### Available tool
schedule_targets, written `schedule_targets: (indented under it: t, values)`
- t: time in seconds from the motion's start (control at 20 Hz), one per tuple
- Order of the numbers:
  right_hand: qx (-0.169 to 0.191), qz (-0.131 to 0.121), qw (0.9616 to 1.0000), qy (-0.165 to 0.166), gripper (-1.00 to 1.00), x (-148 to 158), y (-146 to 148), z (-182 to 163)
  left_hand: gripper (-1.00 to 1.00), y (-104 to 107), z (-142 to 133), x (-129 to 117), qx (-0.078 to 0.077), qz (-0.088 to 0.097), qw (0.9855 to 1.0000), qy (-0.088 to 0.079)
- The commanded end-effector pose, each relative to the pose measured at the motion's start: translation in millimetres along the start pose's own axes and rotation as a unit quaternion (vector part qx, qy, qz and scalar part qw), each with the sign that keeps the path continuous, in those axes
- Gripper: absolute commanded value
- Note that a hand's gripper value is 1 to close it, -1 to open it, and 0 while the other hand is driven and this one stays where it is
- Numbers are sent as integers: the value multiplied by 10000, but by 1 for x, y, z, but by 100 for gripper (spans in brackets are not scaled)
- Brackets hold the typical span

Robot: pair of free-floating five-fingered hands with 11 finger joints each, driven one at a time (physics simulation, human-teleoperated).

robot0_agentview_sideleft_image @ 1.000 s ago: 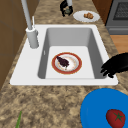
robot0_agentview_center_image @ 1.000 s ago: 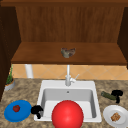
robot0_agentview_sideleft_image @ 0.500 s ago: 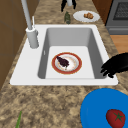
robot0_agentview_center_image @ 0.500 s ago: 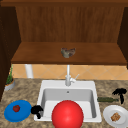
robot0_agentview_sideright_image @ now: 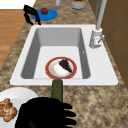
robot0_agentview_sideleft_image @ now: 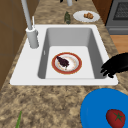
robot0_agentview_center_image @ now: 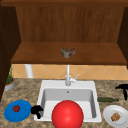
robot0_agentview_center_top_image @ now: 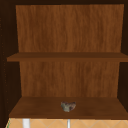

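A dark green, slender cucumber [robot0_agentview_center_image: 107, 99] lies flat on the speckled stone worktop [robot0_agentview_center_image: 25, 90], just right of the white sink [robot0_agentview_center_image: 45, 86], near a white plate [robot0_agentview_center_image: 110, 112]. In the right side view its end [robot0_agentview_sideright_image: 57, 89] points toward the sink.

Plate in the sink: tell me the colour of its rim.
The plate has a red-orange rim around a white centre, clearest in the left side view.
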Motion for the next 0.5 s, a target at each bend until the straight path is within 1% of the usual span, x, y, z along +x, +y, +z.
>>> schedule_targets:
  t: [0.0, 0.2, 0.25, 0.3, 0.45]
  values:
    - [-11, -40, 10000, 58, -100, 6, -2, 26, 0, 0, 0, 0, 0, 0, 10000, 0]
    - [-75, 16, 10000, 34, -100, 6, -7, 45, 0, 0, 0, 0, 0, 0, 10000, 0]
    - [-133, 50, 9999, 71, -100, 7, -3, 35, 0, 0, 0, 0, 0, 0, 10000, 0]
    - [-36, 11, 10000, -9, -100, 7, -6, 34, 0, 0, 0, 0, 0, 0, 10000, 0]
    - [-26, 17, 10000, -8, -100, 8, -5, 35, 0, 0, 0, 0, 0, 0, 10000, 0]
